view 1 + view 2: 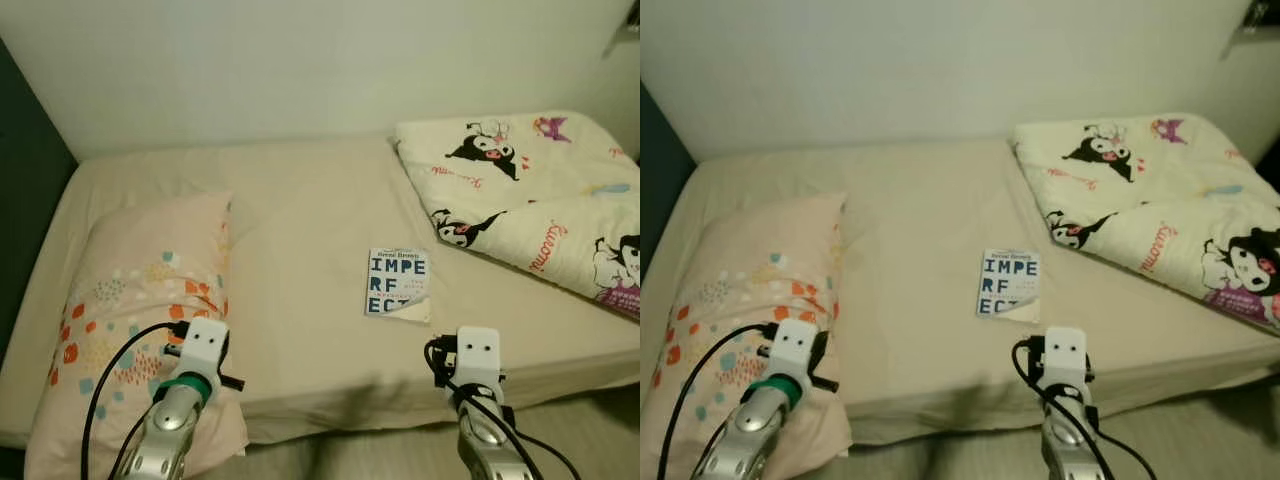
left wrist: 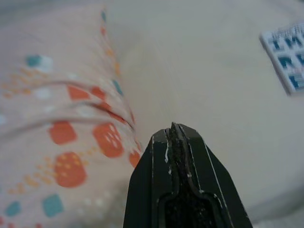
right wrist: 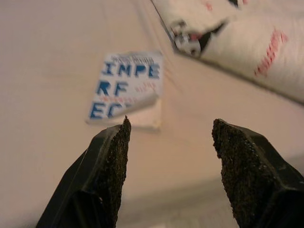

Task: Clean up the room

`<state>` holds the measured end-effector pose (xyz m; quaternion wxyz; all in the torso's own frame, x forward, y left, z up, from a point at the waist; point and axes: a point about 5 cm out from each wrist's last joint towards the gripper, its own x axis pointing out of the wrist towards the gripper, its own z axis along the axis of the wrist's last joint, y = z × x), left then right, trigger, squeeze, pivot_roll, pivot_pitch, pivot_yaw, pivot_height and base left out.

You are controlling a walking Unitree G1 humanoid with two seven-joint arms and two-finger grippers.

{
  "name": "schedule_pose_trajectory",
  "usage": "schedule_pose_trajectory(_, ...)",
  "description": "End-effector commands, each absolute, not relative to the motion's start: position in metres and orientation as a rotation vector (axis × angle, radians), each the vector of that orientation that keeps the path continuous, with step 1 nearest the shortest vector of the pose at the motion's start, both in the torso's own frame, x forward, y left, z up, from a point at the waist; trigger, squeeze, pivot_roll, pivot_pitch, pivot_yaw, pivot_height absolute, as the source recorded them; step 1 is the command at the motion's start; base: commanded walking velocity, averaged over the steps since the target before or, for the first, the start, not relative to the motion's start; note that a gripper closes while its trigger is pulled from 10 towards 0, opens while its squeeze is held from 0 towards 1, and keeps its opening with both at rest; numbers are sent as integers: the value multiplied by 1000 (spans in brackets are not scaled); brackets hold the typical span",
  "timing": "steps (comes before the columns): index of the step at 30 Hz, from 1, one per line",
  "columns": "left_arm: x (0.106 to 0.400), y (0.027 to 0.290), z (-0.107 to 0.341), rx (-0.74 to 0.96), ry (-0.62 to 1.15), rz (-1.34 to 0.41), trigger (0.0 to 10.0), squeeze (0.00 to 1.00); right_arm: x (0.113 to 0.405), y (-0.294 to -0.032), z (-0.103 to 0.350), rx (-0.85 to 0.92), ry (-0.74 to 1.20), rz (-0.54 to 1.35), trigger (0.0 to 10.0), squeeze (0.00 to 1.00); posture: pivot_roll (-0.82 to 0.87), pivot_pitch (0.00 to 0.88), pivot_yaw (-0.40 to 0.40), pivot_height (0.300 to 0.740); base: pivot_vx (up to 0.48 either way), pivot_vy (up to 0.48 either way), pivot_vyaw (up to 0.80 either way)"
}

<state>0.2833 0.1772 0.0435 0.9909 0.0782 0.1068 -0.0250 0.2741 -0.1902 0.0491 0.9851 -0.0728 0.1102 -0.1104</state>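
Matt cloth bed sheet (image 1: 300,220); glossy paper book (image 1: 398,283) cover.

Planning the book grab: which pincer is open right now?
The right pincer, fingers spread, facing the book. The left pincer is shut beside the pillow.

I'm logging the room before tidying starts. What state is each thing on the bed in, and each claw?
Book: lying flat on the sheet, cover up, one cover corner curled.
Pillow: lying flat along the bed's left side.
Blanket: folded, at the far right corner.
Left claw: shut, empty, beside the pillow.
Right claw: open, empty, short of the book.
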Motion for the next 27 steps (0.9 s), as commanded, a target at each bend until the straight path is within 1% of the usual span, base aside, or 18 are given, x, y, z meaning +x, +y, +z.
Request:
schedule_pose_trajectory(1, 277, 184, 46, 122, 216, -28, 10000, 0, 270, -185, 48, -166, 243, -199, 10000, 0, 97, 57, 28, 740, 0, 0, 0)
schedule_pose_trajectory(4, 266, 191, 45, 62, 227, -6, 10000, 0, 264, -180, 50, -160, 247, -185, 10000, 0, 101, 57, 20, 740, 0, 0, 0)
schedule_pose_trajectory(6, 263, 192, 43, 76, 226, -9, 10000, 0, 263, -178, 48, -146, 263, -186, 10000, 0, 101, 57, 20, 740, 0, 0, 0)
schedule_pose_trajectory(9, 261, 194, 32, 88, 264, -40, 10000, 0, 260, -174, 29, -92, 368, -202, 10000, 0, 111, 62, 18, 740, 0, 0, 0)
schedule_pose_trajectory(12, 262, 194, 21, 103, 314, -51, 10000, 0, 256, -179, 13, -84, 471, -239, 10000, 0, 102, 57, 29, 740, 0, 0, 0)
schedule_pose_trajectory(17, 261, 189, 14, 108, 375, -101, 10000, 0, 251, -179, 7, -78, 515, -237, 10000, 0, 80, 48, 48, 740, 0, 0, 0)
schedule_pose_trajectory(21, 259, 190, 10, 116, 408, -102, 10000, 0, 251, -179, 5, -86, 528, -237, 10000, 0, 86, 45, 46, 740, 0, 0, 0)
schedule_pose_trajectory(25, 259, 188, 6, 150, 416, -141, 10000, 0, 252, -177, 1, -78, 552, -226, 10000, 0, 95, 41, 37, 740, 0, 0, 0)
schedule_pose_trajectory(27, 258, 189, 4, 138, 423, -121, 10000, 0, 254, -176, -1, -84, 562, -222, 10000, 0, 103, 32, 37, 740, 0, 0, 0)
